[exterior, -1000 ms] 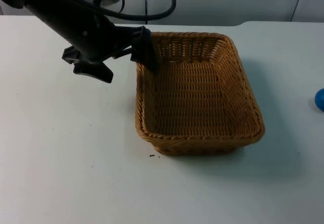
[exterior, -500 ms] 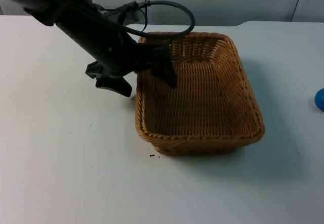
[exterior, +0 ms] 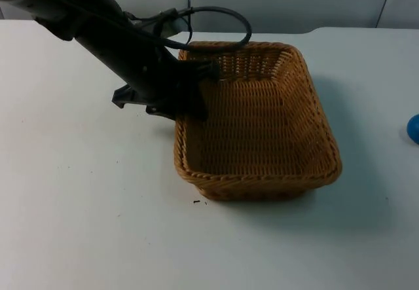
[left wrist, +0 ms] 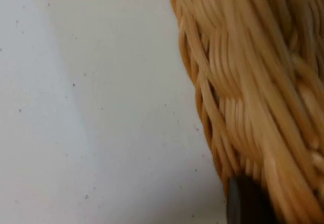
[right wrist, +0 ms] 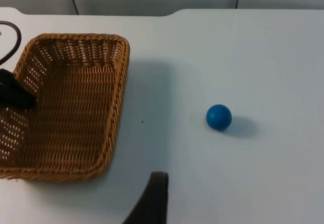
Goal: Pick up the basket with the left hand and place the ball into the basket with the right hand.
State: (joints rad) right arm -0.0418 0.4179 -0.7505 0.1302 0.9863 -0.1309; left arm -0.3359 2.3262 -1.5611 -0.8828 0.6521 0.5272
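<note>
The brown wicker basket (exterior: 323, 125) stands on the white table, seen close up in the left wrist view as woven wall (left wrist: 253, 82). My left gripper (exterior: 185, 107) straddles the basket's left wall, one finger inside and one outside, shut on that rim. A black fingertip (left wrist: 238, 204) presses against the weave. The blue ball (exterior: 414, 127) lies at the top view's right edge, well apart from the basket (right wrist: 119, 92). In the right wrist view the ball (right wrist: 218, 117) rests on bare table ahead of my right gripper's fingertip (right wrist: 156, 188); that gripper waits open, holding nothing.
The white table (exterior: 78, 205) spreads out in front of and to the left of the basket. The grey partition wall (exterior: 294, 2) closes the far side. A small dark speck (exterior: 196, 202) lies by the basket's near left corner.
My left arm moved right and down onto the basket's left wall, and its fingers closed from wide apart onto the rim. The basket and ball kept their places.
</note>
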